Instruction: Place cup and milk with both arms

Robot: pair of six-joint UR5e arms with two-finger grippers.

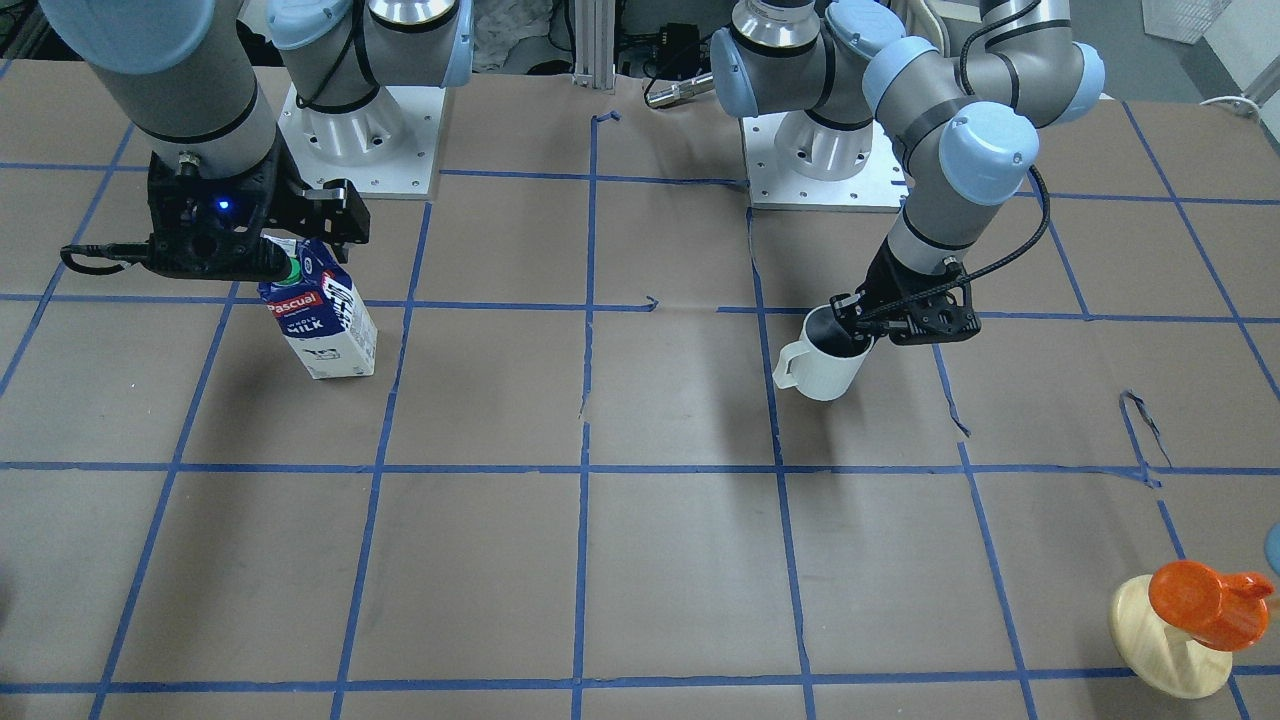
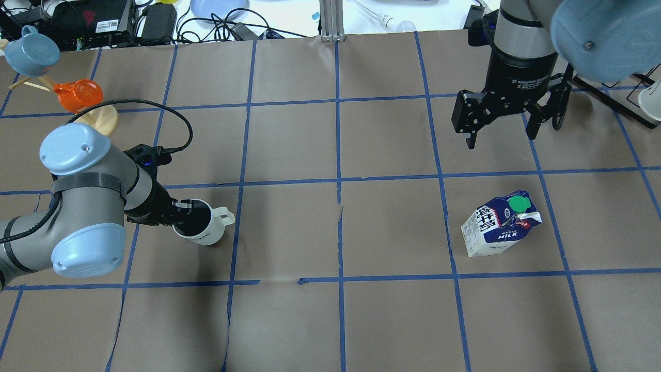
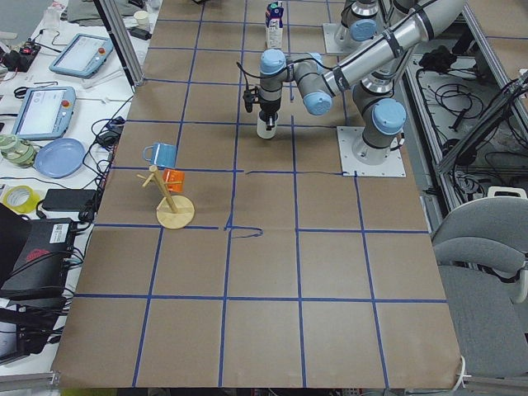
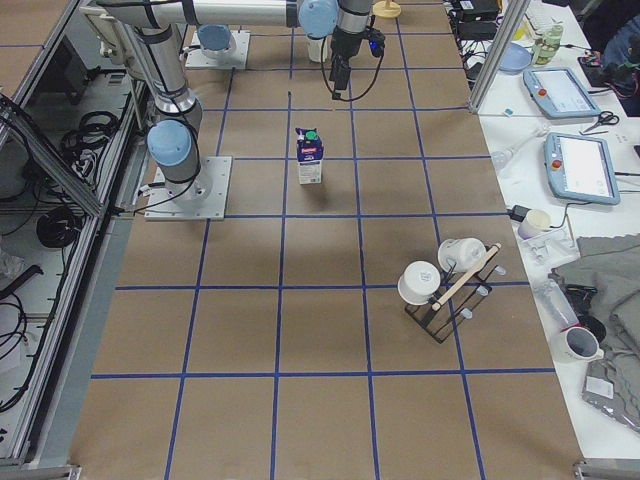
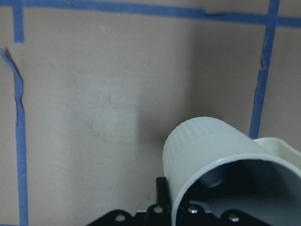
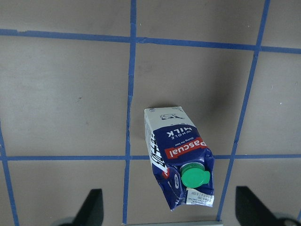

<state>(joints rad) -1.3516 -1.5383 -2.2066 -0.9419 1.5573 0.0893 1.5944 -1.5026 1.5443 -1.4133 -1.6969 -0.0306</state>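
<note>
The white cup [image 2: 201,227] with its dark inside hangs tilted from my left gripper [image 2: 178,214], which is shut on its rim, handle pointing away from the arm. It also shows in the front view [image 1: 822,365] and fills the lower right of the left wrist view [image 5: 211,150]. I cannot tell whether its base touches the table. The milk carton [image 2: 498,230] stands upright on the table, green cap on top [image 6: 194,178]. My right gripper [image 2: 501,137] is open and empty, well above the carton. In the front view it [image 1: 250,235] hovers over the carton [image 1: 325,325].
A round wooden stand [image 2: 100,119] with an orange cup [image 2: 77,95] and a light blue cup [image 2: 31,51] is at the far left corner, beyond my left arm. A rack with white cups [image 4: 440,290] stands on the right side. Blue tape lines grid the brown table.
</note>
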